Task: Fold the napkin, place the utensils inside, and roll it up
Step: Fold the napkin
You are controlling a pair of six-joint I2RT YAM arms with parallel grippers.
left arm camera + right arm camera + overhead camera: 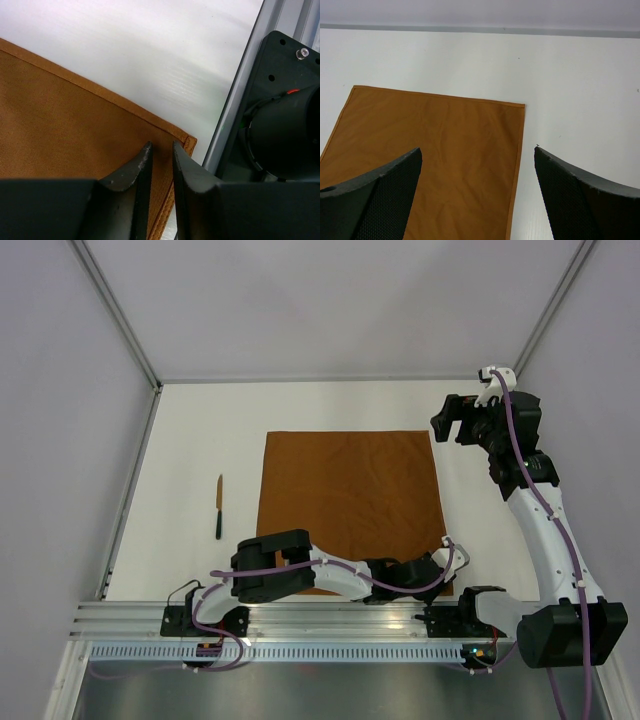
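White table [200, 420], flat napkin [350, 495], utensil [219, 508] well left.

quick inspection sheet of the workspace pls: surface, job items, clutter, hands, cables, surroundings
surface: white table, smooth
job's things: napkin spread flat, unfolded; one dark utensil lying left of it, apart
clutter: nothing seen
hands: left hand low at the napkin's near right corner, fingers almost together, grip unclear; right hand wide open, empty, raised near the far right corner
cables: purple cables running along both arms
surroundings: pale walls; metal rail at the near edge
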